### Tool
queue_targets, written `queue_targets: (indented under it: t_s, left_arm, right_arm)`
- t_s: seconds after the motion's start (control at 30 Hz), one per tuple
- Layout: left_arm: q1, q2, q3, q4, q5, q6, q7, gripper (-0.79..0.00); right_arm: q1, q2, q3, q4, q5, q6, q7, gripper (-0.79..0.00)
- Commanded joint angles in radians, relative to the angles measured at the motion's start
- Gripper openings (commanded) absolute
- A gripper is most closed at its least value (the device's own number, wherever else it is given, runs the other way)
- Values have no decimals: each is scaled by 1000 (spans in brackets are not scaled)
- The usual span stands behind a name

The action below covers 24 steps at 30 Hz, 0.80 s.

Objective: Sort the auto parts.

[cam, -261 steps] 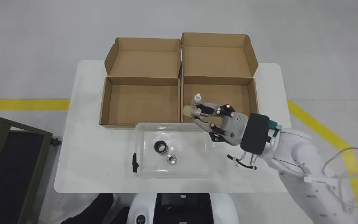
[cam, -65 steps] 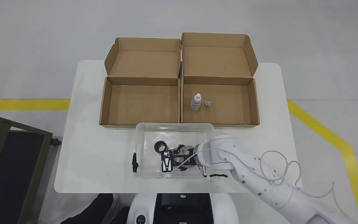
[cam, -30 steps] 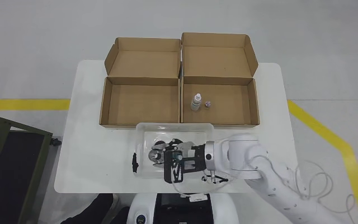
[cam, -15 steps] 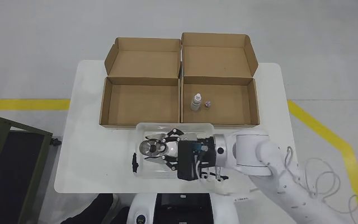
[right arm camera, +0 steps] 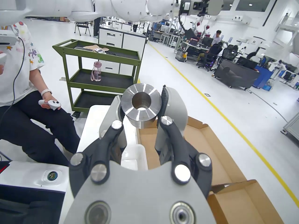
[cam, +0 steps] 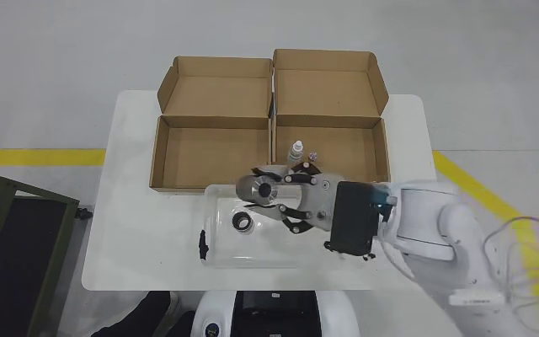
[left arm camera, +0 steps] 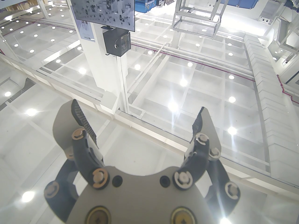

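Note:
My right gripper (cam: 263, 192) (right arm camera: 141, 111) is shut on a silver metal ring (cam: 258, 190) (right arm camera: 141, 107) with a round bore. It hovers over the far edge of the clear plastic bin (cam: 221, 249), close to the near wall of the left cardboard box (cam: 210, 156). A black bearing ring (cam: 242, 223) lies in the bin. The right cardboard box (cam: 349, 152) holds a small white bottle (cam: 295, 152) and a tiny part (cam: 312, 156). My left gripper (left arm camera: 140, 120) is open with nothing between its fingers, aimed up at the ceiling.
Both boxes have their lids folded back at the far side of the white table (cam: 135, 219). A black clip (cam: 202, 244) sits on the bin's left rim. Bare table lies to the left of the bin and at the right edge.
My right gripper has lifted the silver ring out of the bin and carried it toward the boxes. The black bearing ring stayed in the bin.

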Motion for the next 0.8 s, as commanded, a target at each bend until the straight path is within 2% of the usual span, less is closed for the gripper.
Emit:
queue_targets:
  t_s: [0.0,0.43,0.77]
  left_arm:
    - [0,0,0,0,0,0,0,0]
    - [0,0,0,0,0,0,0,0]
    - [0,0,0,0,0,0,0,0]
  right_arm:
    - [-10,3,28,-9,10,-5,-7,-785]
    - [-60,14,142,-67,36,-31,-62,-785]
    - [-71,14,126,-59,26,-45,-68,-785]
